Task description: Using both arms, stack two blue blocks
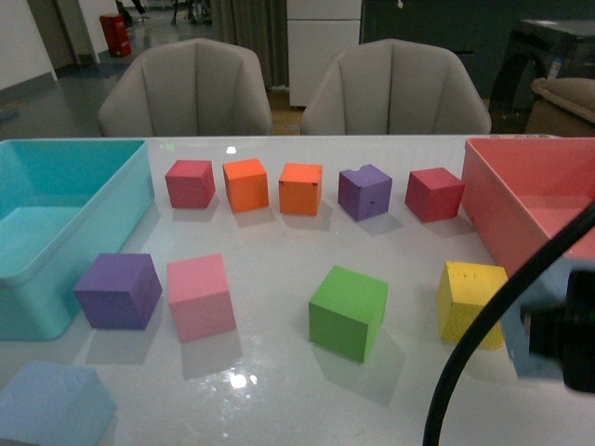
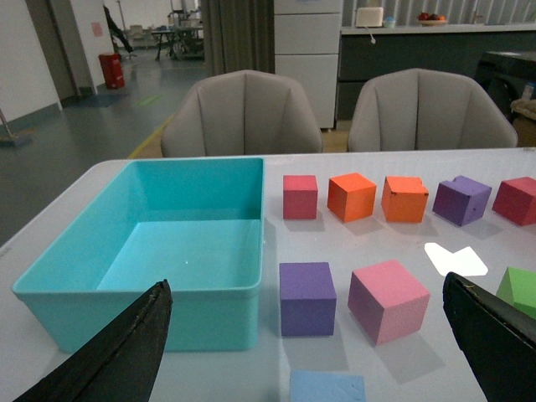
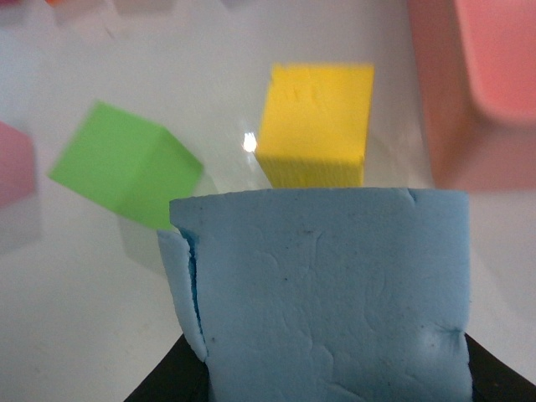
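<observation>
Blue foam fills the right wrist view: the gripped blue block [image 3: 327,293] sits clenched in the right claw [image 3: 333,367], whose black fingers [image 3: 172,377] show at both of its lower edges. In the front view this block hangs at the right edge, just beside the yellow cube [image 1: 472,302] and in front of the red bin [image 1: 493,200]; whether it touches the surface [image 1: 279,251] I cannot tell. The free blue block [image 1: 51,404] lies on the surface at the near left corner, in front of the purple cube [image 1: 118,290] and the turquoise bin [image 1: 139,200]. The left claw [image 2: 306,285] hovers above it, released, its fingers [image 2: 117,356] spread wide, with the block's top showing low between them.
</observation>
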Robot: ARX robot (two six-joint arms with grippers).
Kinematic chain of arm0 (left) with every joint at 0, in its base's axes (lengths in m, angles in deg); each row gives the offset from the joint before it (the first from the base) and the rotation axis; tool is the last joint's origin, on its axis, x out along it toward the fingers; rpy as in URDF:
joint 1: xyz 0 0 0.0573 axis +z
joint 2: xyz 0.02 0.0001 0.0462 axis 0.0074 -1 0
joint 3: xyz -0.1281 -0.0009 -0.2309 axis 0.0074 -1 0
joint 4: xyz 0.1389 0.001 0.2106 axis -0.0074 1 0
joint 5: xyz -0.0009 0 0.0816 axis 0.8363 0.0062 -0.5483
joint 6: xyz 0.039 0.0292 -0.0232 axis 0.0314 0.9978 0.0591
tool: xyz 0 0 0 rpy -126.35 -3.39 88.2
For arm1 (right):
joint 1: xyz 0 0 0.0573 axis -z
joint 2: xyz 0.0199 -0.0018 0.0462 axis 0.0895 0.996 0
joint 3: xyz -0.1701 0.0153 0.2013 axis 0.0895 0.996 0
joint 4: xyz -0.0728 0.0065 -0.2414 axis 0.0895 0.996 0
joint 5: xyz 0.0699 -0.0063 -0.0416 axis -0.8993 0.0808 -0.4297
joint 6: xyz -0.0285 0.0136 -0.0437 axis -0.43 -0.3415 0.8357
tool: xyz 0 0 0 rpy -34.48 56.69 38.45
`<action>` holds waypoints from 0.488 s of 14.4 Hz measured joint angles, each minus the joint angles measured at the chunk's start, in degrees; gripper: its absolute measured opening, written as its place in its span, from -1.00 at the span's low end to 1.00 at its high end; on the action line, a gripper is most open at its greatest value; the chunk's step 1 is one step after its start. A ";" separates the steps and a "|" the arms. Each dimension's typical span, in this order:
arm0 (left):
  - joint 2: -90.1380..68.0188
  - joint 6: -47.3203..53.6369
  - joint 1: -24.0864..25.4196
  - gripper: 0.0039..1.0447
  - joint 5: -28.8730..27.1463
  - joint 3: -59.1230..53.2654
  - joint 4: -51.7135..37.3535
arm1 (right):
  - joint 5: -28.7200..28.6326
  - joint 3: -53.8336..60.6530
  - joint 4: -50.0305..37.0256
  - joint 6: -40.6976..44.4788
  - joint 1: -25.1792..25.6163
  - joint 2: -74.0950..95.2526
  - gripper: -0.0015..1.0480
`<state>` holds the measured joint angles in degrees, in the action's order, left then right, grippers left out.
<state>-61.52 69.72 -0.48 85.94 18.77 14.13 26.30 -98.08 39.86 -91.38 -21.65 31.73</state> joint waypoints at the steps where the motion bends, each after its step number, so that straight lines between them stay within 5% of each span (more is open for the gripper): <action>1: 0.00 0.00 0.00 0.88 0.00 0.00 0.00 | 0.00 -0.92 0.22 0.37 0.00 -0.61 -0.13; 7: 0.00 0.00 0.00 0.88 0.00 0.00 0.00 | -2.78 -37.64 7.65 4.98 -1.53 25.92 -0.13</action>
<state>-61.52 69.72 -0.48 85.94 18.77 14.13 23.53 -135.72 47.51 -86.40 -23.18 57.66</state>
